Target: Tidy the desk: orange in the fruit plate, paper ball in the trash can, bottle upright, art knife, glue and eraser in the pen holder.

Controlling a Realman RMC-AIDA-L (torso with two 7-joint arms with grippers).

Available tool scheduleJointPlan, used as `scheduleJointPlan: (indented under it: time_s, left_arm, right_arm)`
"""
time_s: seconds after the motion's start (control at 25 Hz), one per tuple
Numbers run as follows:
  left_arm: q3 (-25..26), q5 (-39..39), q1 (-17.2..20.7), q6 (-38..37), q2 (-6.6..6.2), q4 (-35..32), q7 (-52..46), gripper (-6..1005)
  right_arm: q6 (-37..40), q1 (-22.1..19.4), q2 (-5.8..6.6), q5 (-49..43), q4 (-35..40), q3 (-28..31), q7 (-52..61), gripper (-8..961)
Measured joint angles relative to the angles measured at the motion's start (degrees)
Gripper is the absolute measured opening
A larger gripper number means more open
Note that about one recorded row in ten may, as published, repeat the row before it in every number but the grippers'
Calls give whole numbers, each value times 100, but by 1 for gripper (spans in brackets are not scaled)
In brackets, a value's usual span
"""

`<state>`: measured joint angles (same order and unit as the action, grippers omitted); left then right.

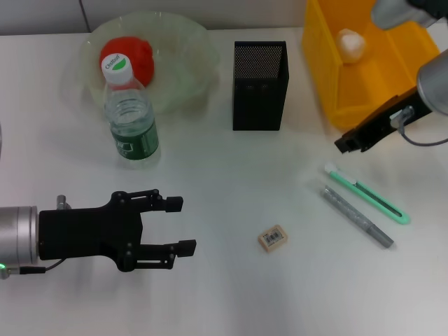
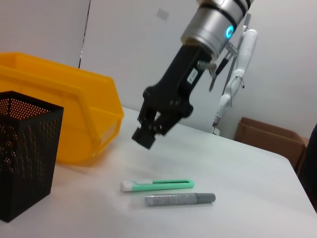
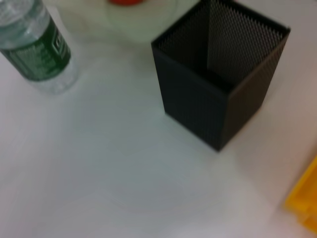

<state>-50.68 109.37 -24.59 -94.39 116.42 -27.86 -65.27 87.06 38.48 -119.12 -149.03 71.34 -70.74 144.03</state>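
The orange point(image 1: 128, 59) lies in the fruit plate point(image 1: 189, 49), which sits at the far edge of the desk point(image 1: 224, 294) toward its left side. Just in front of the plate, the bottle point(image 1: 129, 115) stands upright with its white cap on, touching or nearly touching the plate's near rim. The pen holder point(image 1: 260, 85) stands upright near the middle of the far edge, and nothing can be made out inside it. The trash can point(image 1: 364, 70) occupies the far right corner, with the paper ball point(image 1: 350, 43) lying inside against its left wall. Toward the right edge, the art knife point(image 1: 365, 194) and the glue point(image 1: 357, 216) lie flat on the desk side by side, almost parallel, close but not touching. The eraser point(image 1: 273, 238) lies alone near the middle of the desk, well apart from the pen holder. The left gripper point(image 1: 178, 224) hovers low over the near left part of the desk with its jaws spread wide and nothing between them. The right gripper point(image 1: 348, 145) hangs above the desk just in front of the trash can, above and beyond the knife; its fingers look drawn together with nothing in them.
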Motion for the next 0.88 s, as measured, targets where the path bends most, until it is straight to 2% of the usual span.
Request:
scheduleJointPlan:
  time_s: [0.2,0.28,0.4,0.64,0.88]
  left_arm:
    - [-1,3,-36,0,17,-22,-8,796]
    - [-3,5,-47,0,28,-32,-9,796]
    - [-3,11,-69,-1,31,-25,-10,796]
    - [14,14,-48,0,31,-22,-12,796]
    - [23,14,-34,1,28,-21,-12,796]
  right_arm:
    - [-320,131,-21,-263,-466,-502,12,179]
    - [-520,222,-23,-267,-773,-769,14,259]
    - [-631,283,-24,-269,-955,-857,14,378]
    - [-792,367,-24,-316,-1192,-952,13,465]
    - [-825,370,-24,-408,-1206,-956,13,471]
